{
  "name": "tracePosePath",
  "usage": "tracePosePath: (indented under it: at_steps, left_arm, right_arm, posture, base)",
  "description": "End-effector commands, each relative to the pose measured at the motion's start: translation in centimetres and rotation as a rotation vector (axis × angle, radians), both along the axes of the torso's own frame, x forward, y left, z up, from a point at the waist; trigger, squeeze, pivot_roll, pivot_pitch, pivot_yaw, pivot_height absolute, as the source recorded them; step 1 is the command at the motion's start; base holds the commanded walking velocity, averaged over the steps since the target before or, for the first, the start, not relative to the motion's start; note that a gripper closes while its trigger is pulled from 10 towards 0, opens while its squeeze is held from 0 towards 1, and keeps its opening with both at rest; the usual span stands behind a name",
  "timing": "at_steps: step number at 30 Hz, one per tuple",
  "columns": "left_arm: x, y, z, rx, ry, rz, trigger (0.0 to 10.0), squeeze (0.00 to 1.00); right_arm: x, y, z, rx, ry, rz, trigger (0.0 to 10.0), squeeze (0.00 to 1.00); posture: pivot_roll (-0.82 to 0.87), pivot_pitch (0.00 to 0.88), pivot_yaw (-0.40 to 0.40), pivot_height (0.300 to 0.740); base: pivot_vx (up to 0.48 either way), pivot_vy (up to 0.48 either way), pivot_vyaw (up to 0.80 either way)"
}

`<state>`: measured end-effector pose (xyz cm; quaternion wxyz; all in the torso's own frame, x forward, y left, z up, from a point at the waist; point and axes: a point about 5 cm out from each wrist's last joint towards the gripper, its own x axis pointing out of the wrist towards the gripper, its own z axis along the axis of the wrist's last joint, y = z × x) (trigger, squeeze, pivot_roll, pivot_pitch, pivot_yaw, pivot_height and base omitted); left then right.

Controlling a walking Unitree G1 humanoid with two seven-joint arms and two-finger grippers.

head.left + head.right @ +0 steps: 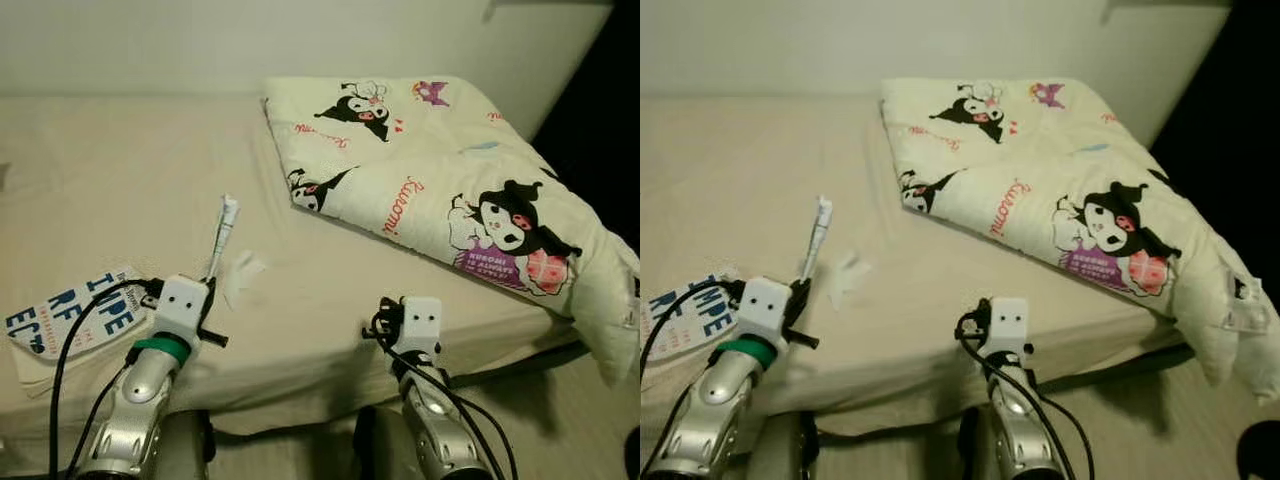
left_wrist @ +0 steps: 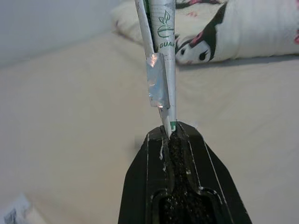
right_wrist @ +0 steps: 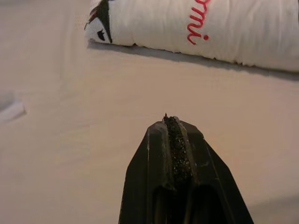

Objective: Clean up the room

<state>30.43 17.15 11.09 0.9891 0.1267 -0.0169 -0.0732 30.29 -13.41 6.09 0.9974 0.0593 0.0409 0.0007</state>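
My left gripper (image 2: pixel 171 128) is shut on a thin white wrapper (image 2: pixel 161 60) with green print and a strip of foil. In the head views this wrapper (image 1: pixel 222 232) sticks up and away from the left gripper (image 1: pixel 212 277) over the beige bed (image 1: pixel 110 190). A small scrap of white paper (image 1: pixel 243 270) lies on the sheet just right of it. My right gripper (image 3: pixel 171 119) is shut with nothing between its fingers, held low over the bed's front edge (image 1: pixel 410 312).
A folded cream quilt (image 1: pixel 440 180) with cartoon prints covers the bed's right side and overhangs the corner. A white book with blue letters (image 1: pixel 75 310) lies at the front left. The pale wall (image 1: pixel 250 40) is behind; pale floor (image 1: pixel 600 90) lies to the right.
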Motion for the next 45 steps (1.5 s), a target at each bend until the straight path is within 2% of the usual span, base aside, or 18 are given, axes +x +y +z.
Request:
tracePosePath:
  at_steps: [1,5,8,10,20,32,45]
  left_arm:
    - [0.0,-0.5,0.0,0.009,0.02,-0.029,10.0,0.0]
    - [-0.1,-0.6,-0.1,0.005,0.033,-0.033,10.0,0.0]
    - [-0.3,0.0,-0.2,-0.007,0.034,0.011,10.0,0.0]
    - [-0.5,0.7,-0.5,-0.045,0.032,0.062,10.0,0.0]
    - [-1.7,2.4,-1.6,-0.033,0.063,0.155,10.0,0.0]
    - [-2.2,2.5,-2.2,-0.022,0.084,0.181,10.0,0.0]
    - [-1.4,2.3,-1.7,-0.028,0.069,0.193,10.0,0.0]
  right_arm:
    - [-0.6,-0.7,-1.0,0.024,0.036,-0.046,10.0,0.0]
    - [-1.0,-0.6,-0.9,0.013,0.015,-0.044,10.0,0.0]
    - [-1.2,-0.5,-1.0,-0.002,0.016,-0.035,10.0,0.0]
    - [-1.3,-0.5,-1.1,-0.003,0.025,-0.021,10.0,0.0]
    - [-1.4,0.5,-1.3,-0.032,0.036,0.054,10.0,0.0]
    - [-1.8,0.6,-1.4,-0.042,0.04,0.056,10.0,0.0]
    - [-1.2,0.3,-1.0,-0.04,0.03,0.052,10.0,0.0]
  posture:
    - [0.15,0.0,0.074,0.571]
    - [0.14,0.0,0.102,0.581]
    - [0.14,0.0,0.103,0.596]
    - [0.13,0.0,0.089,0.611]
    - [0.13,0.0,0.044,0.651]
    - [0.11,0.0,0.038,0.691]
    - [0.11,0.0,0.036,0.736]
  base:
    - [0.0,0.0,0.0]
    - [0.0,0.0,0.0]
    - [0.0,0.0,0.0]
    - [0.0,0.0,0.0]
    - [0.0,0.0,0.0]
    - [0.0,0.0,0.0]
    - [0.0,0.0,0.0]
